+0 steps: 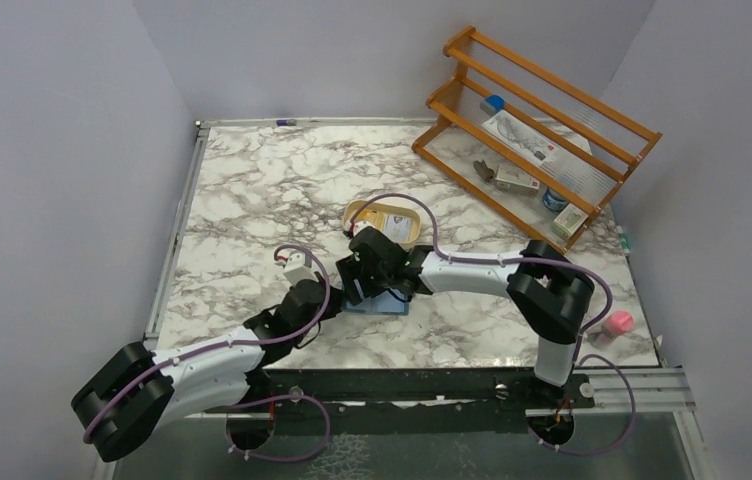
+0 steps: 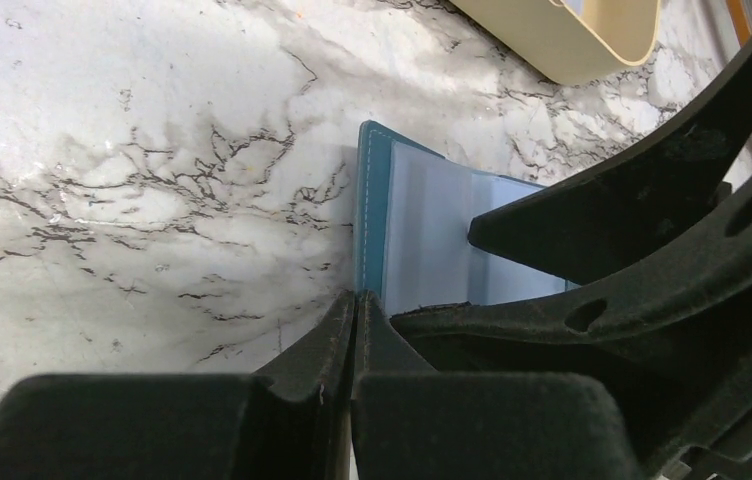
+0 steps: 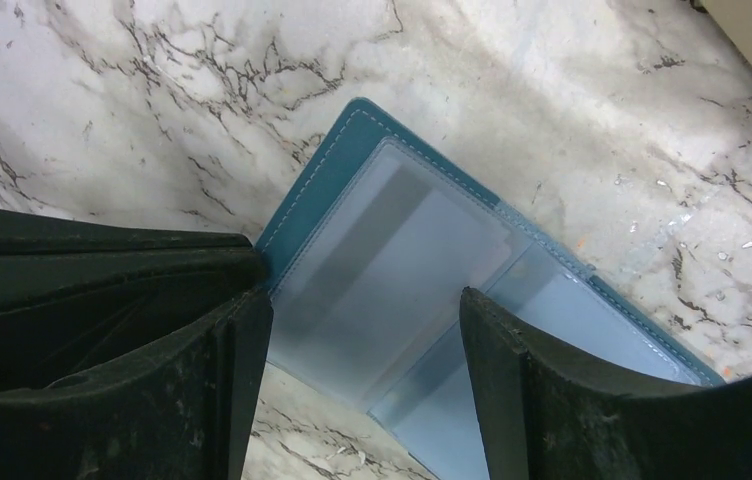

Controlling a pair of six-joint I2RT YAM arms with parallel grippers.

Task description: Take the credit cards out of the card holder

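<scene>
The teal card holder lies open and flat on the marble table; it also shows in the top view and the left wrist view. A pale card with a dark stripe sits in its clear pocket. My right gripper is open just above this pocket, one finger on each side. My left gripper is shut, its tips touching the holder's teal edge; I cannot tell whether it pinches the edge. Cards lie in the tan dish just behind the grippers.
The tan dish's rim is close beyond the holder. A wooden rack with small items stands at the back right. A pink object sits at the table's right edge.
</scene>
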